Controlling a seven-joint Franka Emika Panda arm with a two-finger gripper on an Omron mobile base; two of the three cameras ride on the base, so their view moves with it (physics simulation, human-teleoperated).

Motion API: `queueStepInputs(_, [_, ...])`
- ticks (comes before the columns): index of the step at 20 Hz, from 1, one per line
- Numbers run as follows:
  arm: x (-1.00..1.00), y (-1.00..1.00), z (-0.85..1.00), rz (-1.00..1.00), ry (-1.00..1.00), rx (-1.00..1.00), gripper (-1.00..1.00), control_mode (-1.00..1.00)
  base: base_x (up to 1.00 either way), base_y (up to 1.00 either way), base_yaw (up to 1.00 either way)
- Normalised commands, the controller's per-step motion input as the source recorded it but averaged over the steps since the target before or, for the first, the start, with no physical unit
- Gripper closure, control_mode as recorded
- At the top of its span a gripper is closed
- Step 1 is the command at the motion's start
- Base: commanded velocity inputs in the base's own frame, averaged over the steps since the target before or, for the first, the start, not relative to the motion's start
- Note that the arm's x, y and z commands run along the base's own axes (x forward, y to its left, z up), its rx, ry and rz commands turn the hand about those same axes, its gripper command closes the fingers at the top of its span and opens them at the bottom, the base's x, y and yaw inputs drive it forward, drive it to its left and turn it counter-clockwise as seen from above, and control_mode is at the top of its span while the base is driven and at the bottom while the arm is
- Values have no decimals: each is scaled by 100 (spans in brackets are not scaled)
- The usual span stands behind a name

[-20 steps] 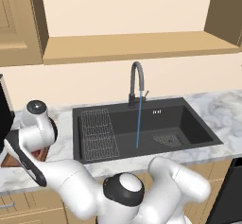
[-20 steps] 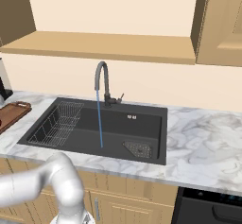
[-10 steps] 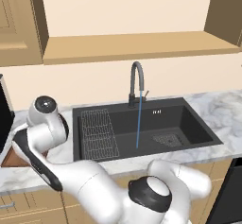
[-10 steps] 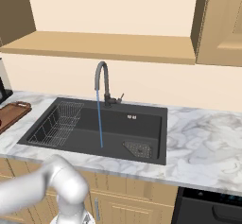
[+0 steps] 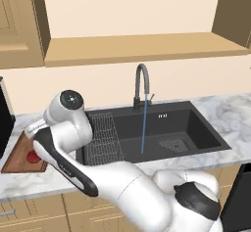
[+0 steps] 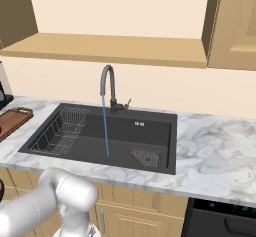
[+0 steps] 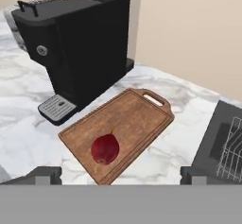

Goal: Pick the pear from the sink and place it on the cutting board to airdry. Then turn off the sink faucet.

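Hand view, nearest: the 2 fingers (image 7: 43,175) of the gripper (image 7: 121,176) stand spread wide at 6 o'clock and hold nothing. Just beyond them the pear (image 7: 105,149) rests on the cutting board (image 7: 137,119), toward the board's near end, free of the fingers. The board's handle points to 1 o'clock, and a black coffee machine (image 7: 80,43) stands beside it at 11 o'clock on the marble surface (image 7: 28,124).

Handling, as a judgement: the pear looks firm, smooth, light and probably wet, so it may roll; a hold across its widest part would suit. The placing step appears done; the tap remains.

Left base view: the arm hides much of the board (image 5: 14,160), but a part of the pear (image 5: 32,156) shows on it at 9 o'clock of the sink (image 5: 196,123). This view also shows the sink faucet (image 5: 141,86) running, a blue stream falling into the basin.

Right base view: the side lever (image 6: 127,102) at the faucet (image 6: 107,83) base and the drain grate (image 6: 146,157) are seen clearly; the hand view shows neither.
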Motion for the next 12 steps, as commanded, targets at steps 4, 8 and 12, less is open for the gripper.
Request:
queueStepInputs(4, [-55, -39, 33, -10, 0, 9, -100, -100, 0, 0, 0])
queueStepInputs(8, [-57, -41, 31, -22, -2, 8, -100, -100, 0, 0, 0])
queueStepInputs(12, [-48, -54, 40, -31, 0, 9, -100, -100, 0, 0, 0])
